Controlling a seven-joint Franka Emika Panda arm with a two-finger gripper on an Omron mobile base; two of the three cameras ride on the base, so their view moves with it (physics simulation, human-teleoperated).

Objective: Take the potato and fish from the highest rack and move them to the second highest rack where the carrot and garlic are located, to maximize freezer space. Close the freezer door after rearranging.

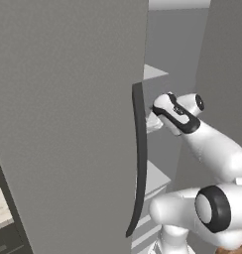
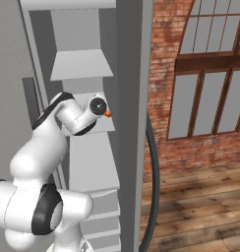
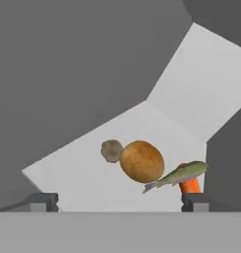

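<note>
A simulated kitchen freezer stands with its door (image 1: 68, 124) swung open at the right, the dark curved handle along its edge, and the white arm reaching in past it. In the hand view, going left to right, four items lie together on one light-grey rack (image 3: 83, 173): a small greyish garlic (image 3: 111, 150), touching it a golden-brown potato (image 3: 141, 161), then a fish (image 3: 179, 175) leaning against the potato, with the orange carrot (image 3: 190, 185) poking out from under the fish. Since potato and fish now share a shelf with carrot and garlic, the moving part looks done, and closing the door appears to be what is left. The hand (image 3: 120, 201) is spread wide and holds nothing; the potato and fish sit just ahead of it, between its two fingertips, not touched.
</note>
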